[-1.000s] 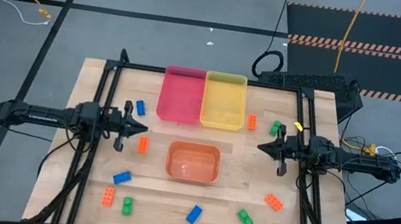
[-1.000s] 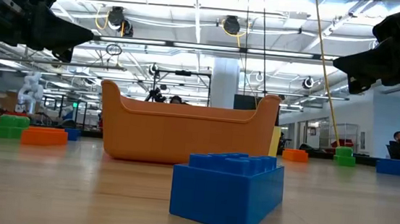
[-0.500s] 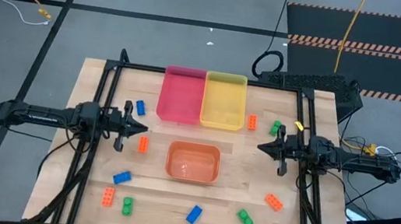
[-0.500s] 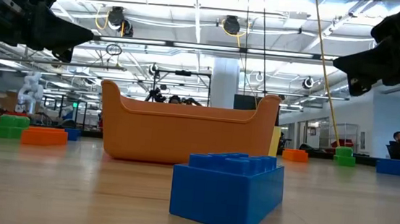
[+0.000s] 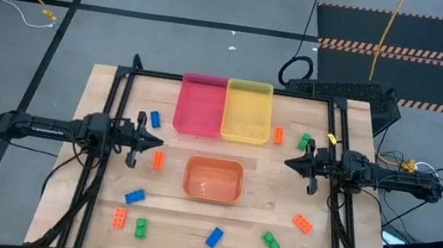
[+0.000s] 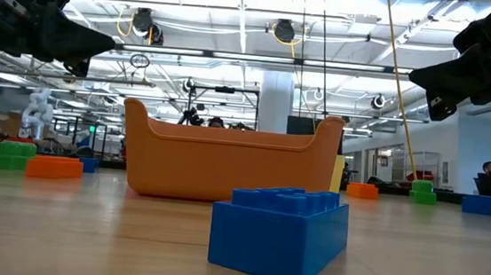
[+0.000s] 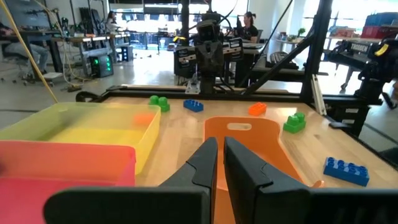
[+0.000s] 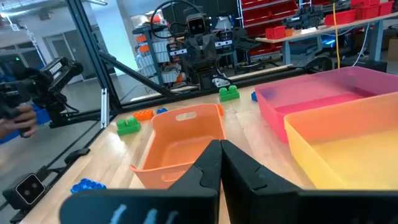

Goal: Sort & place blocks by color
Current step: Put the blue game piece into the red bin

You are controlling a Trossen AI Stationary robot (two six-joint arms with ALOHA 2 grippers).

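Small studded blocks lie scattered flat on the wooden table (image 5: 114, 83). A blue one (image 5: 155, 120) and an orange one (image 5: 157, 159) are near my left gripper (image 5: 160, 142). An orange (image 5: 278, 135) and a green (image 5: 304, 141) block are near my right gripper (image 5: 287, 162). More blocks lie along the near edge, among them a blue one (image 5: 213, 238) that looms large in the low view (image 6: 280, 234). Both grippers hover level above the table at its left and right sides, pointing at each other, shut and empty (image 7: 221, 142) (image 8: 220, 144).
A pink tray (image 5: 201, 104) and a yellow tray (image 5: 247, 110) stand side by side at the far middle. An orange tray (image 5: 214, 179) stands in the centre between the grippers. Dark frame rails (image 5: 115, 109) run along both table sides. People show in the room beyond.
My right gripper has stayed in place. Blocks and trays have not moved.
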